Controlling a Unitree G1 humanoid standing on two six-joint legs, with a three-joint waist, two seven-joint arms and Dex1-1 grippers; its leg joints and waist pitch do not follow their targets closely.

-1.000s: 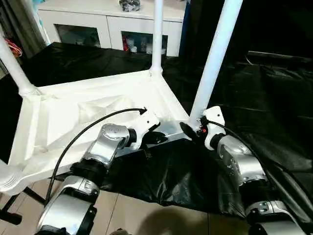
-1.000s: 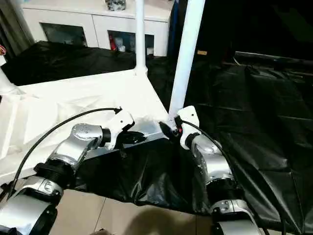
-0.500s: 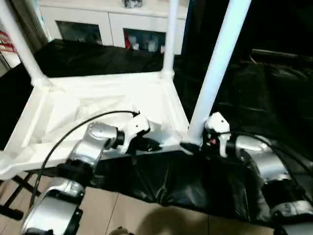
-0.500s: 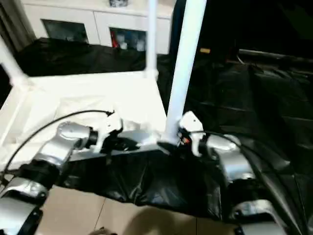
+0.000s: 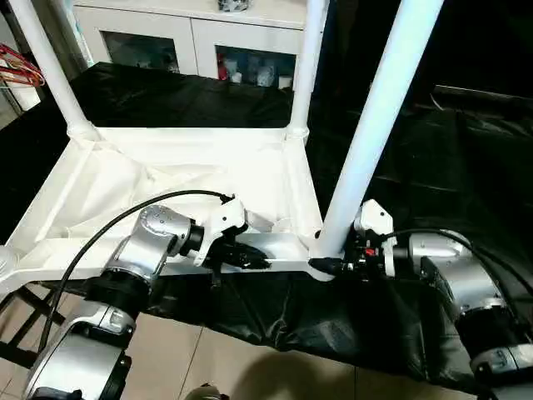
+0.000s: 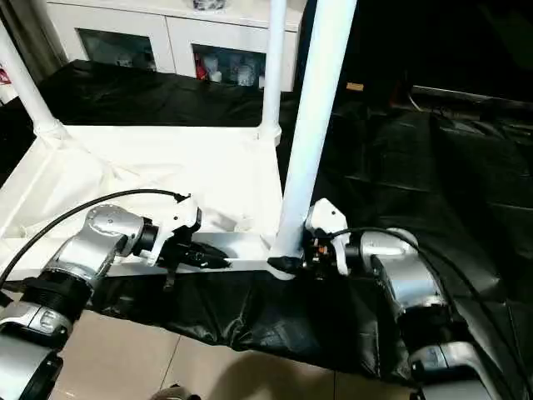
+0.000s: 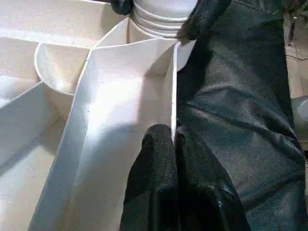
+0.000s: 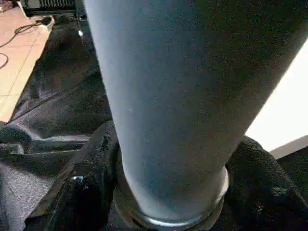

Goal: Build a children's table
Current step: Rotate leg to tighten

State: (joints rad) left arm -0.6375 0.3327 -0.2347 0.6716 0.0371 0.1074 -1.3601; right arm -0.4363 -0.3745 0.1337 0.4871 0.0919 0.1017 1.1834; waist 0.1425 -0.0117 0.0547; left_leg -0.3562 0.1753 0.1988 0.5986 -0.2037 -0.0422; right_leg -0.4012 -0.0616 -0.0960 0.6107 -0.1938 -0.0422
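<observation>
Upside-down children's table (image 5: 166, 179) lying on the black-covered bench (image 5: 466, 167), legs pointing up.
The left gripper (image 5: 250, 254) is pinching the table's near rim, jaws clamped together on it; the right gripper (image 5: 333, 265) is hugging the base of the near leg (image 5: 375, 125), jaws apart around it.

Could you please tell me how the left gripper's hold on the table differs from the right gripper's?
The left gripper is pinched shut on the thin near rim of the table top; the right gripper wraps wider around the round base of the near leg. Left reaches along the rim, right comes from the side. Both have black fingers gripping white plastic.
</observation>
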